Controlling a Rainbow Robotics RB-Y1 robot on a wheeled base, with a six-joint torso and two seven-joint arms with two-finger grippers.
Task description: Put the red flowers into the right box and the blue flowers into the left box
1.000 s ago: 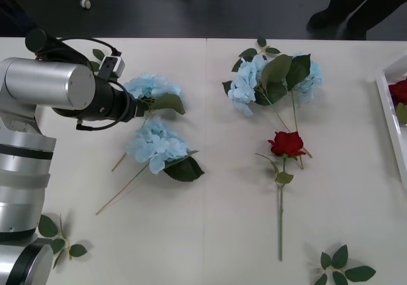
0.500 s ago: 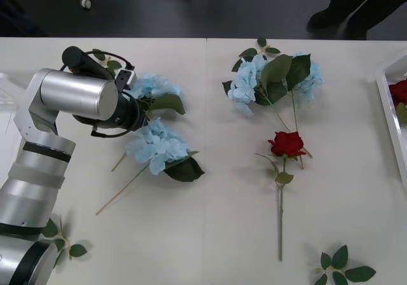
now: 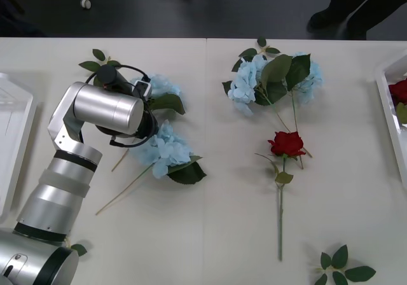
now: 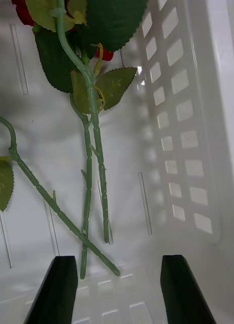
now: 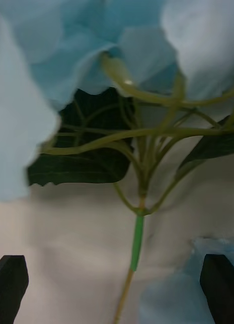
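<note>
My left arm (image 3: 108, 110) reaches over two blue flowers (image 3: 166, 148) lying left of centre on the table. In the left wrist view my left gripper (image 5: 117, 283) is open and hangs close above one blue flower's stem (image 5: 138, 242), which lies between the fingers (image 5: 10, 278). Two more blue flowers (image 3: 245, 84) lie at the back, right of centre. One red flower (image 3: 287, 144) lies in front of them. The right box (image 3: 386, 104) holds a red bloom (image 3: 399, 91). My right gripper (image 4: 119, 288) is open over red flower stems (image 4: 94, 167) inside the right box (image 4: 190, 152). The left box (image 3: 13, 139) stands at the left edge.
Loose green leaf sprigs lie at the front right (image 3: 343, 269), at the back left (image 3: 98, 61) and beside my left arm's base (image 3: 76, 249). People's feet and legs stand on the dark floor beyond the table's far edge.
My left arm has swung right and forward over the two left blue flowers, covering part of them. The left box has come into view at the left edge.
</note>
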